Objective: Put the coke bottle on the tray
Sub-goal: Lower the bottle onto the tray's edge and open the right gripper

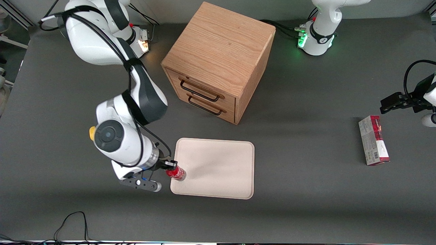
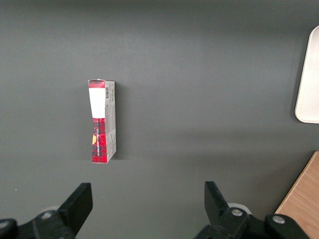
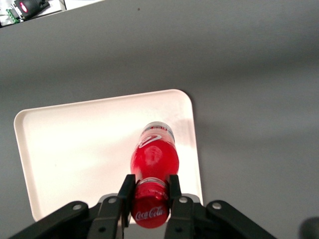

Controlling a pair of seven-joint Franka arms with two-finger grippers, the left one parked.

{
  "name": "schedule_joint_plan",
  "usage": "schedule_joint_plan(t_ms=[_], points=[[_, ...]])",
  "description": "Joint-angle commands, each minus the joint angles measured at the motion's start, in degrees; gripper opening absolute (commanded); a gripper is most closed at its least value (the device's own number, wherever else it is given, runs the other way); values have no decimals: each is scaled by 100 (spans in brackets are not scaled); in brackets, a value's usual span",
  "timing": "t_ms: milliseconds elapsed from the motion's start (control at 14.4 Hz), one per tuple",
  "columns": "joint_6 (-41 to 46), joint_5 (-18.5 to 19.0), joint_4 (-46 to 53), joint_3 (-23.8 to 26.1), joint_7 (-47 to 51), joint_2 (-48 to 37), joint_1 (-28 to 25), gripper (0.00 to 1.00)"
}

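Red coke bottle [image 3: 154,159], slim, shiny red cap, clear base. It is upright over the cream tray [image 1: 218,160], at the tray edge nearest the working arm; can't tell if the base touches the tray floor. Hand [image 3: 150,191] pinches the bottle just under the cap, one finger each side of the neck. White "Coca-Cola" script reads on the cap; body lettering is foreshortened, only partly legible. Red-and-grey carton [image 1: 373,140] lies flat on the grey table [image 1: 306,190] toward the parked arm's end; its print is too small to read. Wooden two-drawer cabinet [image 1: 218,61] sits farther from the front camera than the tray.
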State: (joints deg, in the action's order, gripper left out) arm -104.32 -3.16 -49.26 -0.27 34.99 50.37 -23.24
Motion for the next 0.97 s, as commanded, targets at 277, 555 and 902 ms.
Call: schedule_joint_plan(t_ms=[277, 555, 902], points=[[-150, 393, 339, -35, 69, 552, -76, 0], [-150, 439, 339, -35, 78, 614, -85, 0], [-308, 685, 286, -44, 140, 667, -234, 100]])
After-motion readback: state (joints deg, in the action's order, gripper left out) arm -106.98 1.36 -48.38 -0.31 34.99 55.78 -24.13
